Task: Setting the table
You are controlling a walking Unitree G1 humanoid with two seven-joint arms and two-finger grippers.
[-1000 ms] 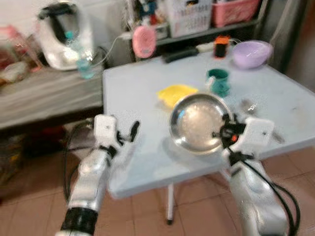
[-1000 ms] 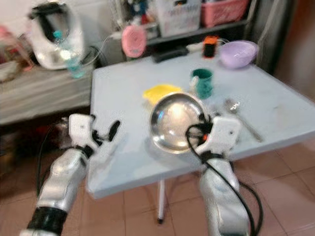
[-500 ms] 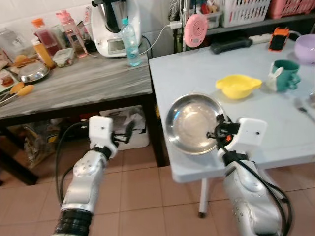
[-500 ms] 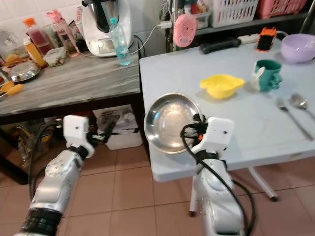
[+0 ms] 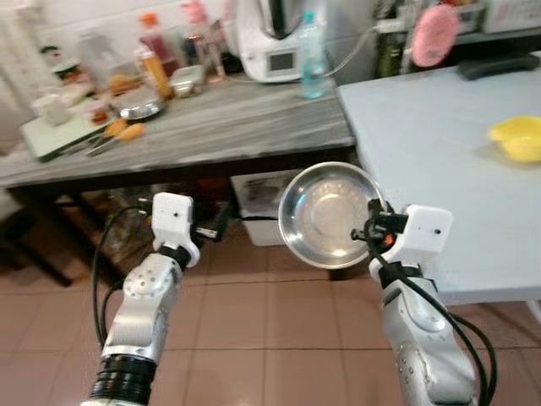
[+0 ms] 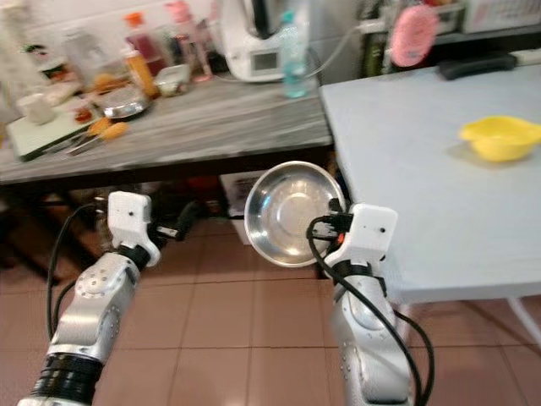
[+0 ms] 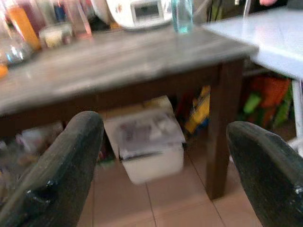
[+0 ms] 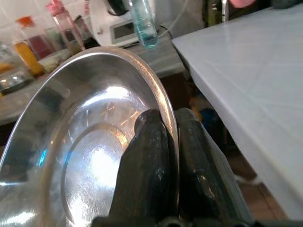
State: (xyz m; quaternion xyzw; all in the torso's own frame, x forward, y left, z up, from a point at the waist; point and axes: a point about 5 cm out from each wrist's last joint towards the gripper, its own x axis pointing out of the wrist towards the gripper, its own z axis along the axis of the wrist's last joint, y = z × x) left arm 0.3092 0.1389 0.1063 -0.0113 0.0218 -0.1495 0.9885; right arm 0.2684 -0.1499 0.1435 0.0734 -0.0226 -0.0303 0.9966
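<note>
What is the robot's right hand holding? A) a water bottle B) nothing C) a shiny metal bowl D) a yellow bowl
C: the right gripper has its fingers pinched on the rim of the shiny metal bowl, held beside the light blue table.

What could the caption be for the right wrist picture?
Right gripper pinches the rim of a shiny steel plate beside the pale blue table.

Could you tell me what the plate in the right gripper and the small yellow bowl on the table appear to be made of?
The plate, pinched at its rim by the right gripper, looks like polished steel: silvery, with mirror-like glare and reflections. The yellow bowl on the pale table looks like plastic: solid bright colour and a dull, even sheen, though glazed ceramic cannot be ruled out.
</note>
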